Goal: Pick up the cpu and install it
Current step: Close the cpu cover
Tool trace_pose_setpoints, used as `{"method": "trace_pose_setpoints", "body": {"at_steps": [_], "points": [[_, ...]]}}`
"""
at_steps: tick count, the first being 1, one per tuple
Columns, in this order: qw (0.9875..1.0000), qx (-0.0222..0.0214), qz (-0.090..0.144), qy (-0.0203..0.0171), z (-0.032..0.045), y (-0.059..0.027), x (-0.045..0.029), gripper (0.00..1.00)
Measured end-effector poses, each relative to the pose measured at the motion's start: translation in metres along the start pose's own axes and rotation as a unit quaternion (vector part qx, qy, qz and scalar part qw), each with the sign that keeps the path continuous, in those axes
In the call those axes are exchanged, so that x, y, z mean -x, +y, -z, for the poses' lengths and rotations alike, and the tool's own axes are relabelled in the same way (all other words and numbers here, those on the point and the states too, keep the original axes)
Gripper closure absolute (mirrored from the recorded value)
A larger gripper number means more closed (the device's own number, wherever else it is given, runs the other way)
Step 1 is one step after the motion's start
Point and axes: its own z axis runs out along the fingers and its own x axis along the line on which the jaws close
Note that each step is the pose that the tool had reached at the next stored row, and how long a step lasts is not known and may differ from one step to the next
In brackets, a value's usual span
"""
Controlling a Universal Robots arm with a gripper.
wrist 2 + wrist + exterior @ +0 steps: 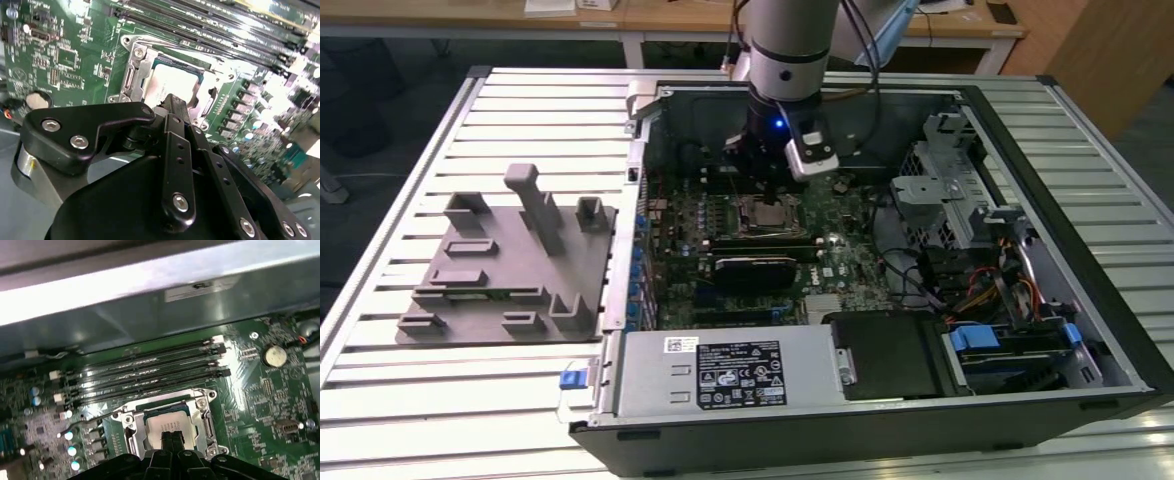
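Exterior view looks steeply down on the whole computer case point(854, 432), arm point(787, 40) at twelve o'clock; both wrist views share the cpu point(170, 82) point(166, 422) close up.

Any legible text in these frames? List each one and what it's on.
Nothing is legible enough to quote.
black label on the power supply: print too small.
small white sticker beside it: too small.
pale sticker on the case wall, first wrist view: blurred.
cpu lid: no readable marking.
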Motion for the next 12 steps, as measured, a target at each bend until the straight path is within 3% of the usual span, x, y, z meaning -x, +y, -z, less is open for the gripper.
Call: {"method": "trace_pose_setpoints", "body": {"at_steps": [3, 7, 12], "points": [[0.9996, -0.0012, 0.027, 0.0003, -0.0004, 0.0, 0.0, 0.89], [0.9982, -0.0035, 0.06, 0.0006, -0.001, 0.0, 0.0, 0.89], [0.9979, -0.0039, 0.064, 0.0001, -0.0013, 0.0, 0.0, 0.89]]}}
